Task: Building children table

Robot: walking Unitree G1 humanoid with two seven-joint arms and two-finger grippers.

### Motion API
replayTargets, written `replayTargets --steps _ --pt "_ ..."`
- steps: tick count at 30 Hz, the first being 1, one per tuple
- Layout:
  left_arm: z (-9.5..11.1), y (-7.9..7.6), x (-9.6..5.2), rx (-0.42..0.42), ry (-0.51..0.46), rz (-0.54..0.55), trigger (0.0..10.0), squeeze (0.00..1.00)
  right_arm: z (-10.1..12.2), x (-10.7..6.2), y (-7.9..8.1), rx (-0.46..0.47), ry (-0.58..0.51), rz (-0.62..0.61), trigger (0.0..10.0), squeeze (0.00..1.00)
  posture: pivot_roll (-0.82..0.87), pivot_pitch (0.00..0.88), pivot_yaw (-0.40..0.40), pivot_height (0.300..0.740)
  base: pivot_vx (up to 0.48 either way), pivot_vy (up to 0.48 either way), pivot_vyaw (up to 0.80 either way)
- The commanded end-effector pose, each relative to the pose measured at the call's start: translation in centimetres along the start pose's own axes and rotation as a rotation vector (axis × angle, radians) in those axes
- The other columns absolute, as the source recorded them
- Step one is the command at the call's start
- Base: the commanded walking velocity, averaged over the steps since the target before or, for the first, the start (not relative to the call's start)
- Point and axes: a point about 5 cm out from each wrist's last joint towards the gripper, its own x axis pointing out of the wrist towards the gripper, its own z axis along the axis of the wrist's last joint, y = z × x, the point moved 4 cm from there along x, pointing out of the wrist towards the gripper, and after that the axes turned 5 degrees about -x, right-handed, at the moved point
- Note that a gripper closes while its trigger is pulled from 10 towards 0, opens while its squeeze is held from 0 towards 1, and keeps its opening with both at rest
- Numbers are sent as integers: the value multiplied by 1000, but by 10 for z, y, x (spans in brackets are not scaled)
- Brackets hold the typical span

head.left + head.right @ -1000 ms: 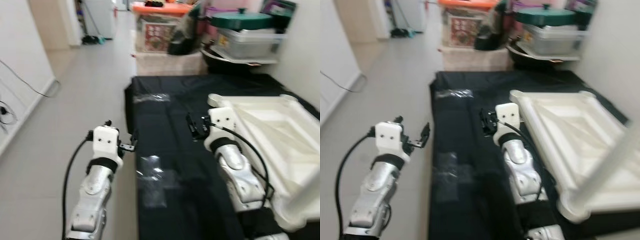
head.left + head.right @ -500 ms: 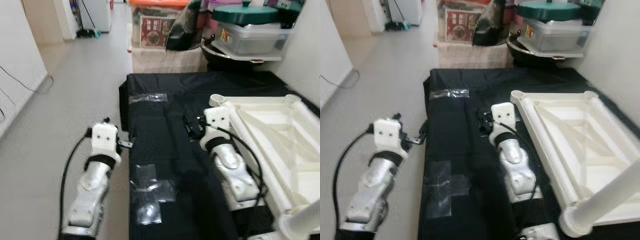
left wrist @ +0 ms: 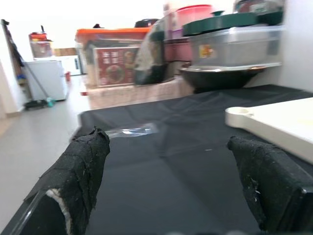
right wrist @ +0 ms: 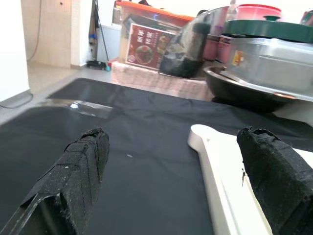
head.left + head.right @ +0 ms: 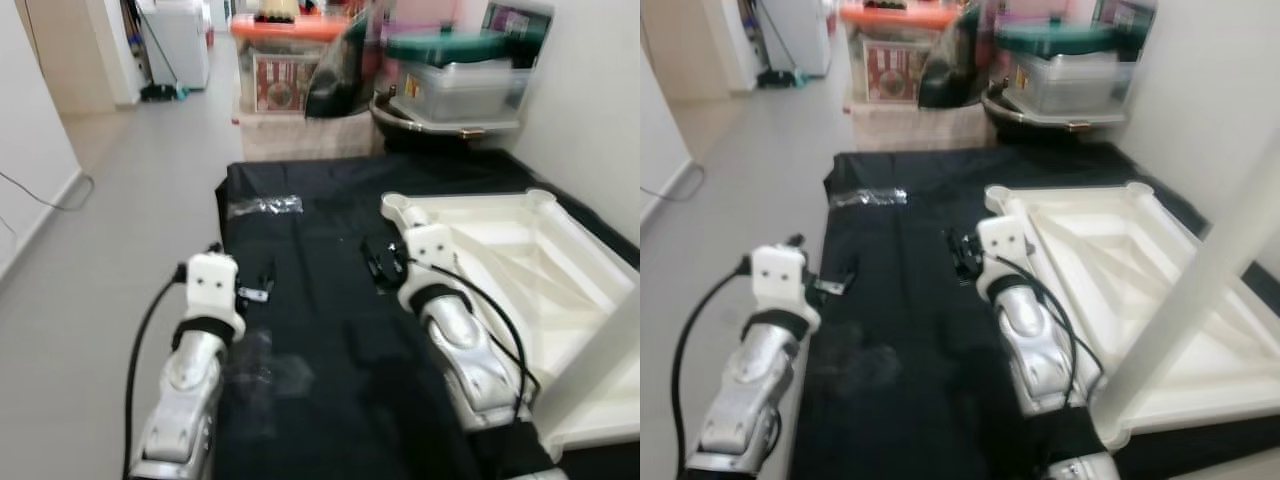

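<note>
A white children's table (image 5: 505,250) lies upside down on a black sheet (image 5: 320,330) over a raised table top, at my right. One white leg (image 5: 1200,290) stands up from its near corner. My right gripper (image 5: 378,262) hovers low over the sheet just left of the table's far corner (image 4: 215,161), fingers (image 4: 80,166) wide apart and holding nothing. My left gripper (image 5: 255,285) is open over the sheet's left edge, its fingers (image 3: 80,166) spread with nothing between them.
A strip of clear tape lies on the sheet's far left part. Stacked storage boxes (image 5: 290,70), a grey tub with a green lid (image 5: 455,75) and a black pan (image 5: 440,125) stand behind the sheet. Bare grey floor (image 5: 120,230) runs along the left.
The whole view has shifted with the robot's own motion. My left gripper now sits over the sheet's edge instead of the bare floor. Both grippers stay open.
</note>
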Motion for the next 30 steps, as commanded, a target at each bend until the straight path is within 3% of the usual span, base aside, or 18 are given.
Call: replayTargets --steps 1,7,21,30 --pt "-6 5 -2 3 21 13 10000 0 -3 -1 2 -1 4 8 10000 0 -32 0 -85 740 0 -469 0" --pt "-8 5 -2 1 22 17 10000 0 -6 -1 1 -4 16 8 10000 0 -33 0 -88 740 0 -432 0" --pt "-8 6 -1 -13 17 33 10000 0 -22 2 -17 -26 106 -27 10000 0 -36 0 -92 740 0 0 0" --pt "-9 11 -1 -13 17 43 10000 0 -45 10 14 -33 250 130 10000 0 -31 0 -92 740 0 0 0"
